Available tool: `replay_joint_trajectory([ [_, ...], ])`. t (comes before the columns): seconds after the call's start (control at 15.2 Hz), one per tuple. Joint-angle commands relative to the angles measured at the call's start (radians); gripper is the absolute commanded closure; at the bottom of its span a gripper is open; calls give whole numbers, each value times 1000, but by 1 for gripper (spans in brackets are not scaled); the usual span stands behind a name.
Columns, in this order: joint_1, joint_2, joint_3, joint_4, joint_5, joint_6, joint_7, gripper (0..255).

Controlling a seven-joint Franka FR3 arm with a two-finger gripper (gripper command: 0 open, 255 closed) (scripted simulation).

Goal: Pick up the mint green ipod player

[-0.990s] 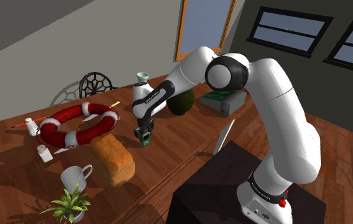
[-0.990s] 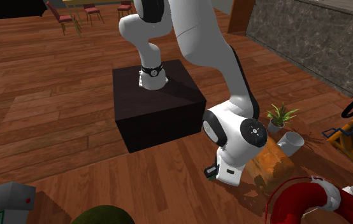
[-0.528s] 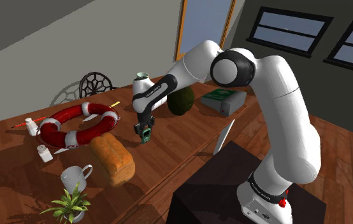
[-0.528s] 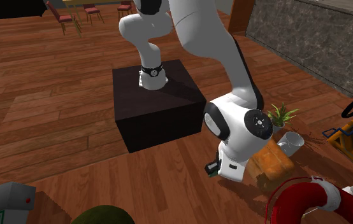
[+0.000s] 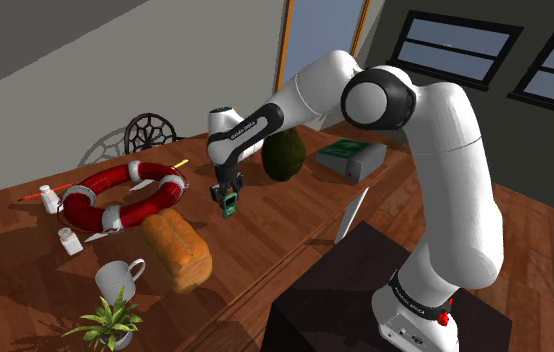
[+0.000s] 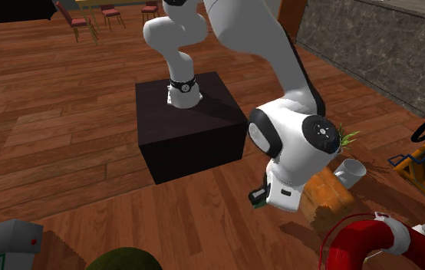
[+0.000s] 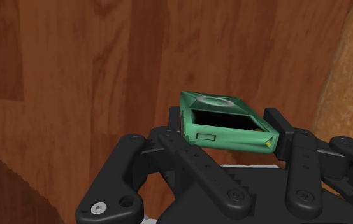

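Green ipod (image 7: 223,124) is clamped in the gripper (image 7: 225,135), hanging clear above the table (image 5: 295,215) middle; pickup looks essentially done.

The long reddish-brown counter (image 5: 275,225) is polished plank wood with clear grain. The small green music player (image 7: 226,121) has a smooth, faintly glossy casing, like plastic; the black jaws look matt. The white robot arm (image 5: 445,150) is smooth and glossy. At the shoulder view's lower left, the tan bread loaf (image 5: 177,250) has a rough crust.
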Motion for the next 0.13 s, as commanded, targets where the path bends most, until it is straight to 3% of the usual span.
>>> replay_joint_trajectory([
  [0.0, 0, -10, 1, -2, 1, -8, 0, 255],
  [0.07, 0, -10, 1, -2, 1, -8, 0, 255],
])
